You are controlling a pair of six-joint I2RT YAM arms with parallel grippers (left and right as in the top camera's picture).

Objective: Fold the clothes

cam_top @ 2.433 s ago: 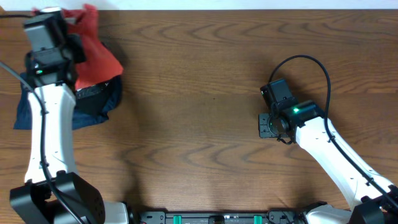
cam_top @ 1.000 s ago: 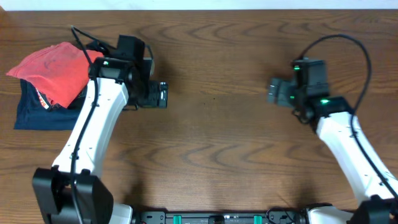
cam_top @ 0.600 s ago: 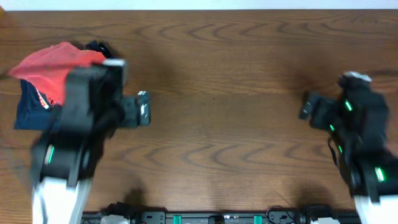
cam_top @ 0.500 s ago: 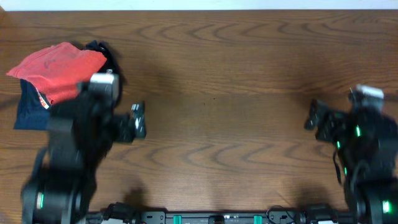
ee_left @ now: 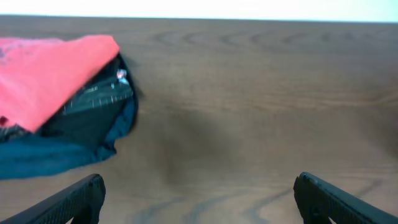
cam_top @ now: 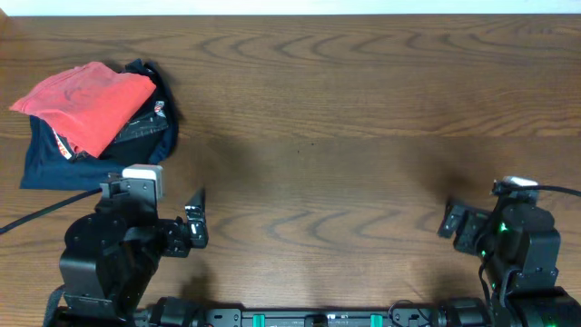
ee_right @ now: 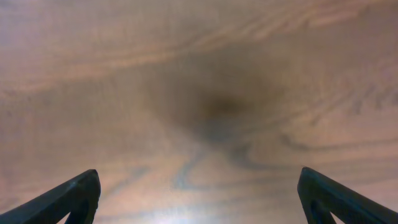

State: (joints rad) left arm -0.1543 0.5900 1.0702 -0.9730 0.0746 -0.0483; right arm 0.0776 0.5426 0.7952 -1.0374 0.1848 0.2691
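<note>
The coral-red shirt (cam_top: 86, 107) lies in a folded bundle at the far left of the table, on top of a navy garment (cam_top: 54, 168). In the left wrist view the red shirt (ee_left: 50, 71) fills the upper left corner. My left gripper (cam_top: 196, 223) is pulled back near the table's front edge, well short of the pile, open and empty (ee_left: 199, 193). At the front right, my right gripper (cam_top: 451, 218) is open too, with only bare wood between its fingers (ee_right: 199, 186).
A dark garment with white lettering (cam_top: 145, 127) pokes out under the red shirt's right side; in the left wrist view this dark garment (ee_left: 93, 109) shows beside the shirt. The wooden table (cam_top: 318, 109) stretches from the pile to the right edge.
Both arms have drawn back to the near edge, the left from the pile and the right from the table's right side. The left gripper left the red shirt on the pile, where it stays still.
</note>
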